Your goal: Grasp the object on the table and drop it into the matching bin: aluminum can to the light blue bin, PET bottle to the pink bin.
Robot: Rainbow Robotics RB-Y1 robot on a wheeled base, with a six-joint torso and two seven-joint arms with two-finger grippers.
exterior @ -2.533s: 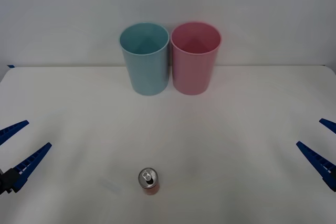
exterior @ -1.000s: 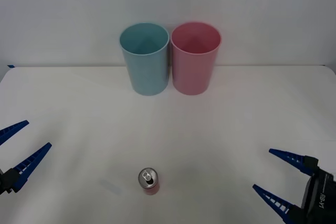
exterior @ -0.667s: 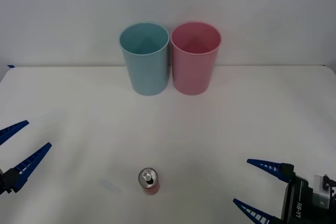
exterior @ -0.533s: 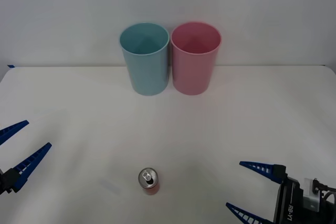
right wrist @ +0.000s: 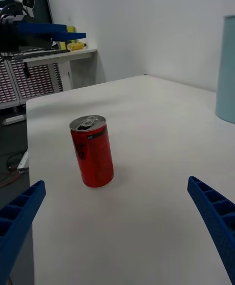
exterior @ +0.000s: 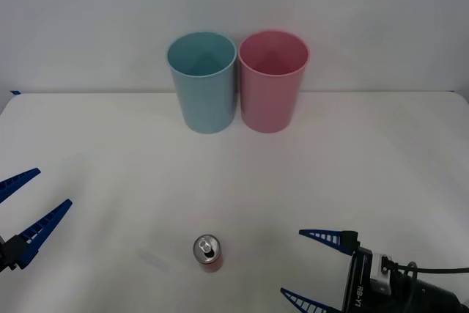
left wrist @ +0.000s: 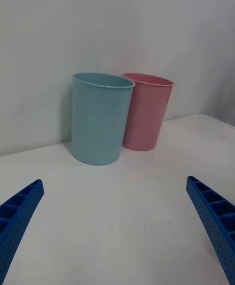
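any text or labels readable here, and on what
"RB-Y1": white letters running sideways on the black body of the right gripper, front view, near the table's front edge.
A small pale strip of print on the red aluminum can, right wrist view: too small to read.
The light blue bin and the pink bin: no text.
The left gripper, at the left edge: no text.
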